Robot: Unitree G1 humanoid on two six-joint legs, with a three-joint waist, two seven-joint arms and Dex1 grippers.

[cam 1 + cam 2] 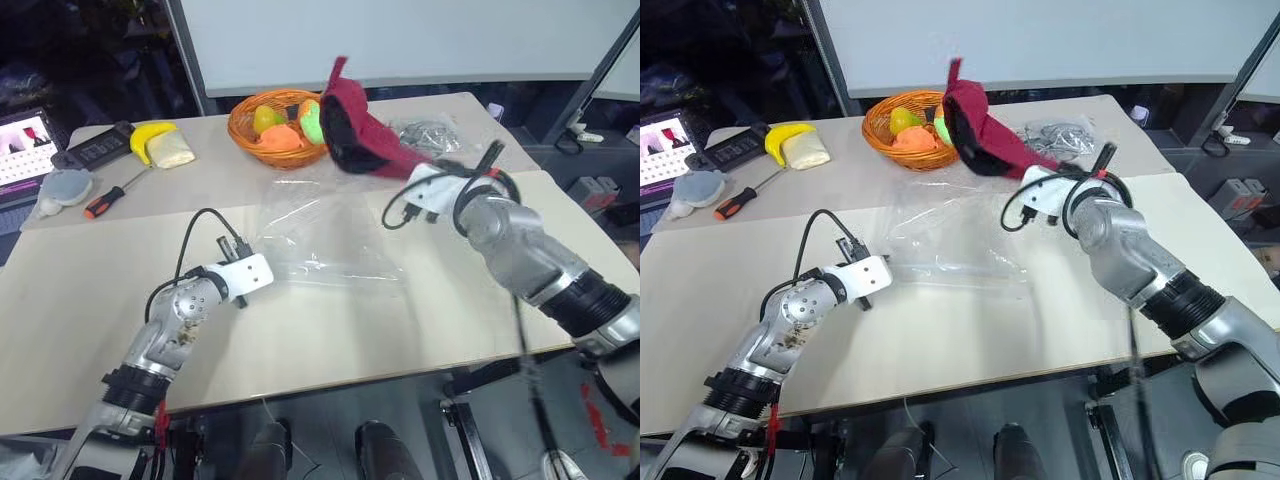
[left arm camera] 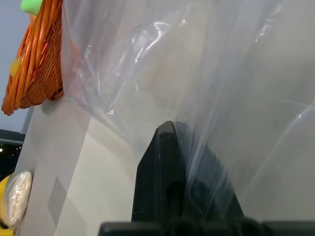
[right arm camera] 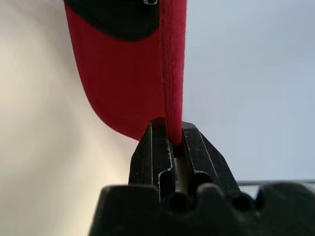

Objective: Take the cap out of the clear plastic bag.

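Note:
The dark red cap (image 1: 355, 125) hangs in the air over the far end of the table, its black lining facing the basket. My right gripper (image 1: 407, 167) is shut on its brim; the right wrist view shows the red edge (image 3: 170, 73) pinched between both fingers (image 3: 157, 147). The clear plastic bag (image 1: 320, 235) lies crinkled and flat on the table below and in front of the cap, with the cap fully outside it. My left gripper (image 1: 268, 264) is shut on the bag's near left edge, and the plastic (image 2: 197, 73) drapes over its fingertips (image 2: 165, 147).
An orange wicker basket (image 1: 240, 125) of fruit stands just left of the cap. A smaller clear bag of grey items (image 1: 425, 130) lies at the back right. At the far left are a banana (image 1: 150, 135), a screwdriver (image 1: 115, 198), a black remote (image 1: 95, 148) and a grey disc (image 1: 65, 185).

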